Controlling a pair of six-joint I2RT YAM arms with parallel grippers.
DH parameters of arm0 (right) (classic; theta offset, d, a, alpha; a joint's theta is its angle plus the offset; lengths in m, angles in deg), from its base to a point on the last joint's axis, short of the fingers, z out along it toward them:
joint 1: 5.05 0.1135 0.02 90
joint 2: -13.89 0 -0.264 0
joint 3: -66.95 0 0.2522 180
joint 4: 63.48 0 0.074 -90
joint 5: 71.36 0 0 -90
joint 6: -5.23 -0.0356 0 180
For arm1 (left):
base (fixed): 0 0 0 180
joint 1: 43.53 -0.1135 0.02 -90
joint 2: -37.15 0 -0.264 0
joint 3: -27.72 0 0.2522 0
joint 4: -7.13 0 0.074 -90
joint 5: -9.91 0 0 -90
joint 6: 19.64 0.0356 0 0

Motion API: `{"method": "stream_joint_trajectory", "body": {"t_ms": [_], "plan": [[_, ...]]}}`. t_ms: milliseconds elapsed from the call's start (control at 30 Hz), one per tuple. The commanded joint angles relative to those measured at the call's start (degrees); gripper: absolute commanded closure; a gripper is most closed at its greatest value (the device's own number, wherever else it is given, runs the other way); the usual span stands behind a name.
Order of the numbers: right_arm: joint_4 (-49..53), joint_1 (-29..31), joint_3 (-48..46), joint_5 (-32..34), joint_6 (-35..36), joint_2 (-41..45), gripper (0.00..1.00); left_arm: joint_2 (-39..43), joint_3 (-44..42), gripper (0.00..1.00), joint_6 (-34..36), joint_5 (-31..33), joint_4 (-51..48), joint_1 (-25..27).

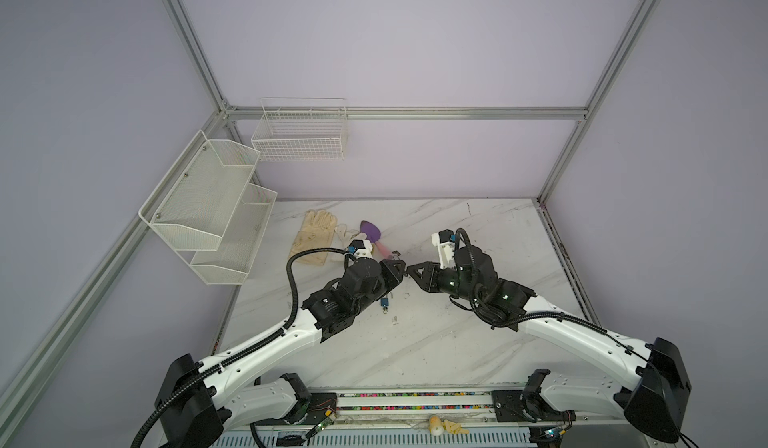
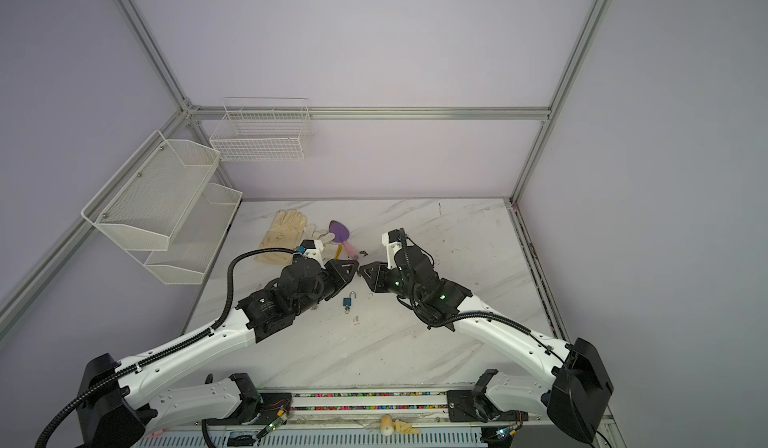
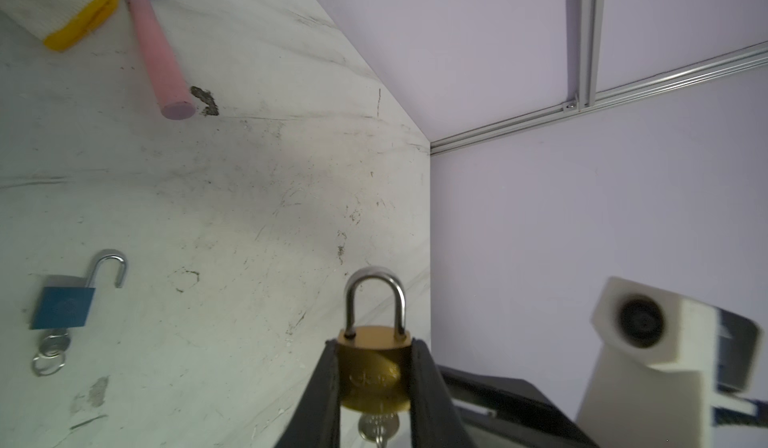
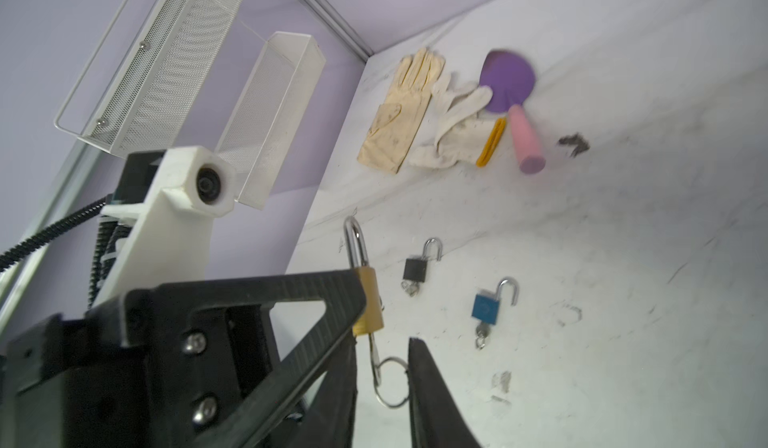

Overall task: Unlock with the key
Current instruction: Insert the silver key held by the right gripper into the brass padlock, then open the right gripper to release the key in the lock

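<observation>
Pinching brass padlock (image 3: pixel 374 367) between left gripper (image 3: pixel 374 344) fingers (image 3: pixel 322 392), shackle (image 3: pixel 374 296) shut, key (image 3: pixel 376 425) inserted. Holding right gripper (image 4: pixel 384 354) fingers (image 4: pixel 428 404) parted around key ring (image 4: pixel 392 405). Yet to turn key.

- The left arm (image 1: pixel 266 342) and the right arm (image 1: pixel 582 329) both reach to the middle, with the hand tips close together.
- The left hand (image 3: pixel 374 344) clamps a padlock (image 3: pixel 370 379).
- The right hand (image 4: pixel 382 383) has its fingers apart.

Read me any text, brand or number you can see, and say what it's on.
No text can be read in any view.
Brass padlock: stamped mark on its face, too blurred to read.
Blue padlock: faint round emblem, too small to read.
Nothing else shows any lettering.
</observation>
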Motion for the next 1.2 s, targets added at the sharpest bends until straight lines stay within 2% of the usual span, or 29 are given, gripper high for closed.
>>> {"method": "stream_joint_trajectory", "body": {"t_ms": [0,133,233,367,467,600,867,1000,1167], "plan": [[3.9,-0.4,2.3,5.2,4.3,3.4,0.62,2.1,4.8,0.97,7.6,1.1,-2.2,-0.6],[9.1,-0.4,3.3,8.1,6.9,5.5,0.51,3.8,4.2,0.98,17.8,0.4,-1.6,-0.9],[14.3,-0.4,5.6,11.1,9.6,6.2,0.43,5.4,2.5,0.99,29.2,0.1,-1.2,-0.9],[21.9,-0.4,10.4,13.3,13.3,5.4,0.38,8.6,-1.3,1.0,42.9,-0.4,0.5,-0.9],[26.2,-0.4,14.1,12.9,15.7,4.4,0.33,10.9,-6.4,1.0,52.0,-3.1,6.5,-0.8],[32.0,-0.4,19.7,8.2,21.5,0.9,0.3,12.7,-13.1,1.0,62.0,-5.5,16.1,-0.8],[38.2,-0.3,27.4,6.1,25.6,-3.9,0.28,9.8,-18.6,1.0,71.4,-7.7,30.3,-0.8],[37.6,-0.3,29.0,5.1,25.3,-5.2,0.27,7.0,-19.1,1.0,72.0,-7.9,35.7,-0.8],[38.5,0.3,32.2,5.8,24.6,-8.0,0.27,4.7,-18.0,1.0,71.4,-7.7,36.6,-0.7]]}}
